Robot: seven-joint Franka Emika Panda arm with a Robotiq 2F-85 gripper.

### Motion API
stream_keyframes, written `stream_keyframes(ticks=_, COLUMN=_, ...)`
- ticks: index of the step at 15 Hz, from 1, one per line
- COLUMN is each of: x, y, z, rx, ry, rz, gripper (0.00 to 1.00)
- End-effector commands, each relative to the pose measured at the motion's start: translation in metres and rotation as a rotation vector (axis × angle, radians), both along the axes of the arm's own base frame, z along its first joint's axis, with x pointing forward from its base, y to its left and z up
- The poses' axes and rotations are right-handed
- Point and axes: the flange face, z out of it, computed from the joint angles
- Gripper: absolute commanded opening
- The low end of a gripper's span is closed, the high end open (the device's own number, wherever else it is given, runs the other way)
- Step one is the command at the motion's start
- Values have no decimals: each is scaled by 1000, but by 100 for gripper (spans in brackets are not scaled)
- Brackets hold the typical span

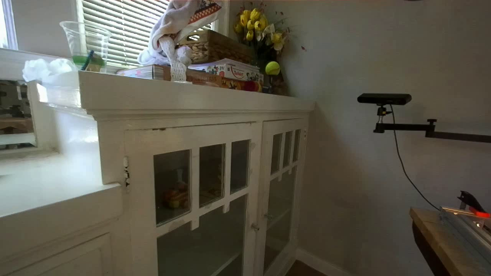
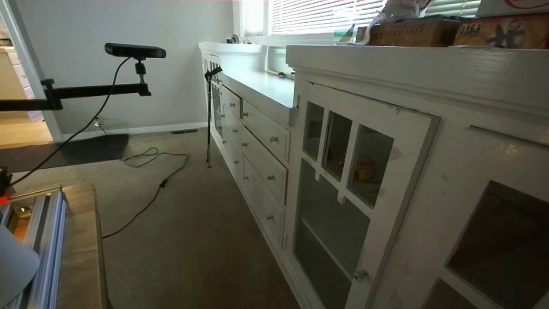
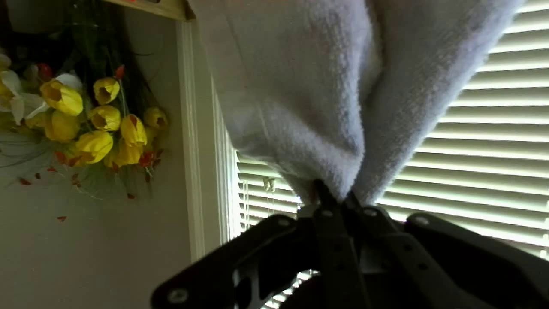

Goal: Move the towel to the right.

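Claw [image 3: 336, 195] pointing up from the wrist view's bottom edge, nearly closed, you gripped the towel [image 1: 170, 25]. In an exterior view its long axis slanted steeply down-left.

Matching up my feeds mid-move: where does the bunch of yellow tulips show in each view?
In an exterior view: yellow tulips at the top, just right of centre, to the right of the pale terry towel.
In an exterior view, with the beige carpet: not in it.
Wrist view: yellow tulips at upper left, left of the towel.
Shared landmark: white slatted window blinds, at the top in both exterior views, mostly right in the wrist view.
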Motion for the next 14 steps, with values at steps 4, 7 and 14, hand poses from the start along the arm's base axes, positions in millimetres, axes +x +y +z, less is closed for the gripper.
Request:
stream_keyframes(ticks=4, x=5, y=-7, z=-9, rx=-40, ry=-45, rz=-76, gripper=2)
stream_keyframes(ticks=7, x=5, y=-14, z=-11, rx=-22, ry=-6, rz=-65, gripper=5)
stream_keyframes(ticks=14, x=5, y=-5, z=-17, rx=12, ry=107, rz=-25, gripper=1)
